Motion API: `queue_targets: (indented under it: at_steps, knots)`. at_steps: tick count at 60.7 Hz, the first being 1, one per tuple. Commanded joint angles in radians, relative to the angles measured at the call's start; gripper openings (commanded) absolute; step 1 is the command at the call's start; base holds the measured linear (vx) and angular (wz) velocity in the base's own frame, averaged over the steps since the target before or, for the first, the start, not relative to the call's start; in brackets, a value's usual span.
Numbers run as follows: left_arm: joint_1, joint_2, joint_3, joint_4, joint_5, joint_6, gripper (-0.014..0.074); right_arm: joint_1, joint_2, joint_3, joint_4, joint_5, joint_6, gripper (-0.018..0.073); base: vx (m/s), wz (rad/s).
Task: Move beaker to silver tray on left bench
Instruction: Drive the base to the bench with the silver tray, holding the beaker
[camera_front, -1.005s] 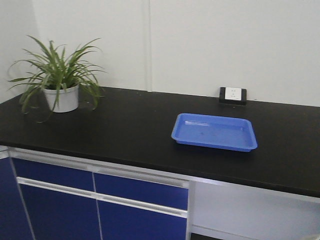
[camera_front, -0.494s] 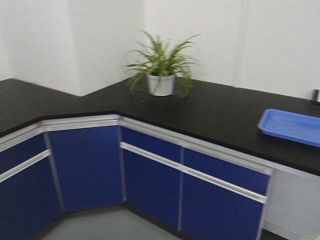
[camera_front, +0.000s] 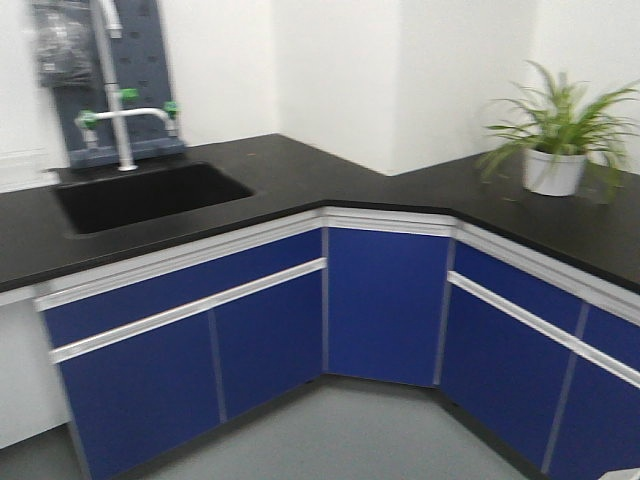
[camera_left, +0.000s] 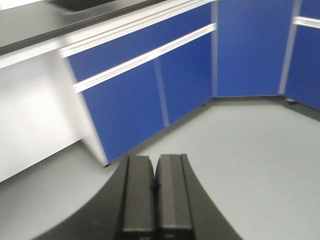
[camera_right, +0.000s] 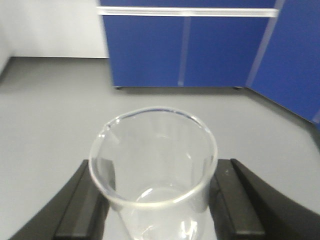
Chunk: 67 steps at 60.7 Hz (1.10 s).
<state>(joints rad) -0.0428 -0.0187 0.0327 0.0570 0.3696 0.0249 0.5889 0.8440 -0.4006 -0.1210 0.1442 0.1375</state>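
Note:
The beaker (camera_right: 153, 150), clear glass with its mouth toward the camera, sits between the two black fingers of my right gripper (camera_right: 157, 167), which is shut on its walls above grey floor. My left gripper (camera_left: 155, 159) is shut with nothing in it, its pads pressed together over the floor. The bench on the left (camera_front: 150, 255) has a black top, a white frame and dark blue fronts. The silver tray is out of view. Neither arm shows in the front view.
A black sink (camera_front: 145, 195) with a tall faucet (camera_front: 115, 90) is set into the left bench. The benches meet at a corner cabinet (camera_front: 385, 300). A potted plant (camera_front: 555, 150) stands on the right bench. Grey floor (camera_front: 340, 430) lies in front.
The front view has swung left: the blue tray has left the frame, the plant has shifted to the far right, and the sink and faucet have come into view.

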Motion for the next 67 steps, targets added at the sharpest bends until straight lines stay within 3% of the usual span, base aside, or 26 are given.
queue_targets:
  at_steps: [1,67]
  knots:
    - [-0.007,-0.007,0.02,-0.003,-0.075,-0.002,0.0001,-0.002,-0.011,-0.028,-0.003,-0.079,-0.005,-0.0014,-0.16,0.63]
    - [-0.007,-0.007,0.02,-0.003,-0.075,-0.002,0.0001,-0.002,-0.011,-0.028,-0.003,-0.079,-0.005,-0.0014,-0.02,0.46]
